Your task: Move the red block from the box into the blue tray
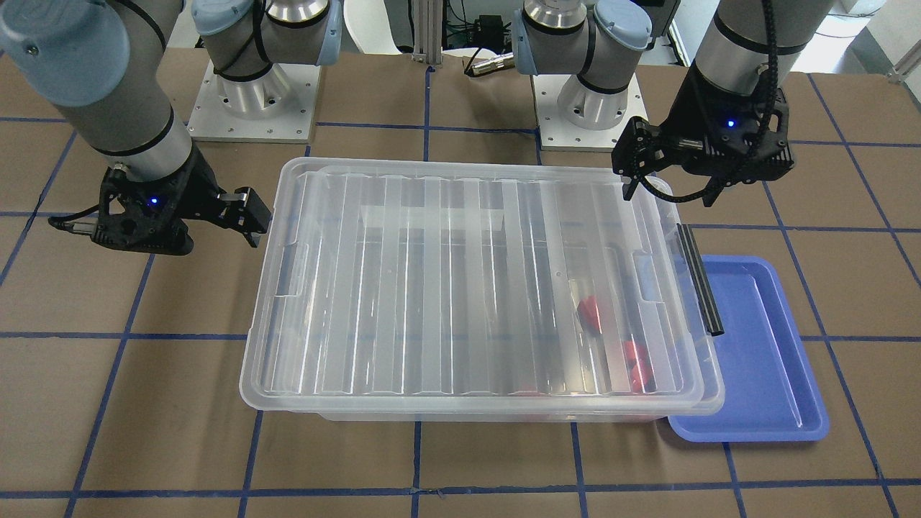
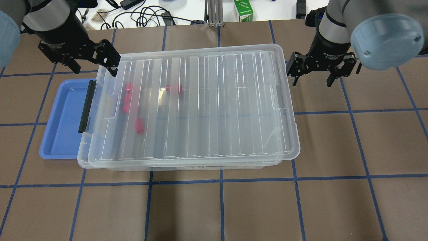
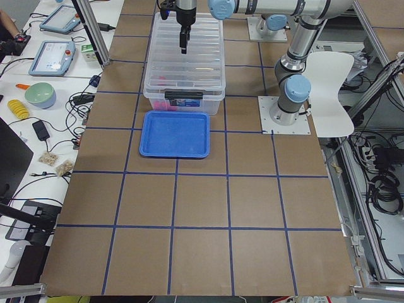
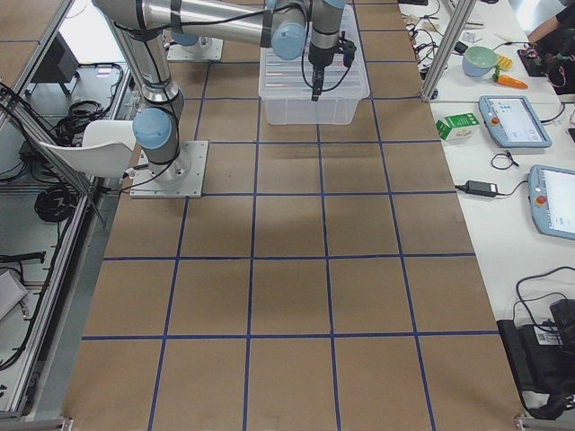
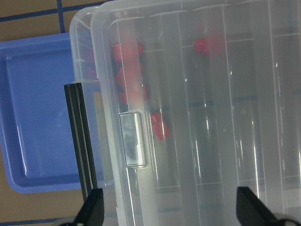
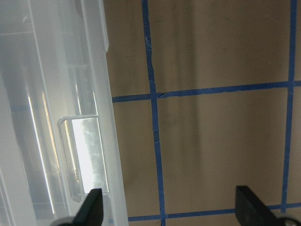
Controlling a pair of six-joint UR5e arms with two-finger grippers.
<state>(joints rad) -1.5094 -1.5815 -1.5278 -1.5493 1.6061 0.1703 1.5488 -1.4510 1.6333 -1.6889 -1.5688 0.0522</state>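
Red blocks sit inside the lidded box (image 2: 187, 166); blue tray (image 2: 63, 124), at its 9 o'clock, holds nothing. Left gripper (image 2: 93, 65) and right gripper (image 2: 312, 78) gape wide, empty: no step looks done.

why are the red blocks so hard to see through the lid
Left wrist view: the red blocks are soft blurs, out of focus behind the ribbed box lid; front-facing view: glare streaks on the lid nearly hide them; overhead view: clearest, edges softened.
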